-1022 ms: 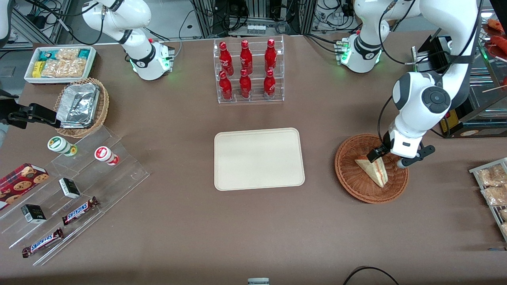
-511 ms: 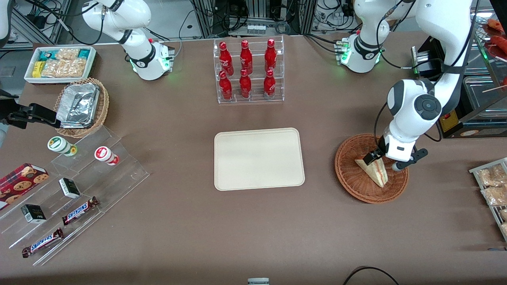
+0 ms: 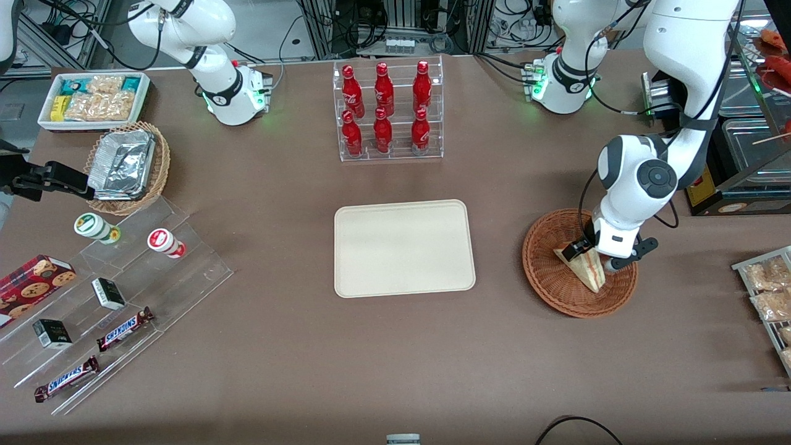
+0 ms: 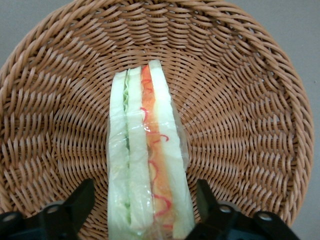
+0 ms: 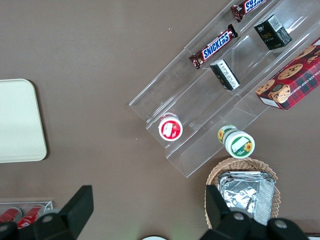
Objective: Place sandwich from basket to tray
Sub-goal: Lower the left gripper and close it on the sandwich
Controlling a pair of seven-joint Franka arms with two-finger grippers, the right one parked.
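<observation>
The sandwich [image 3: 586, 268] is a wrapped triangular wedge lying in the reddish-brown wicker basket [image 3: 547, 275] toward the working arm's end of the table. Its green, orange and red layers show in the left wrist view [image 4: 147, 160], with the basket's weave [image 4: 240, 115] around it. My gripper [image 3: 592, 255] is down inside the basket, open, with one black finger [image 4: 77, 202] on each side of the sandwich's wide end and gaps between fingers and wrap. The cream tray [image 3: 404, 247] lies flat at the table's middle, also in the right wrist view [image 5: 19, 120].
A clear rack of red bottles [image 3: 387, 110] stands farther from the front camera than the tray. Snack packets on a rack [image 3: 766, 290] lie beside the basket at the working arm's end. A tan basket of foil containers [image 3: 126, 165] and a clear stepped stand with snacks [image 3: 105, 296] are toward the parked arm's end.
My gripper has come down into the basket and shifted slightly toward the tray, so its open fingers now straddle the sandwich's wide end. The sandwich has not moved.
</observation>
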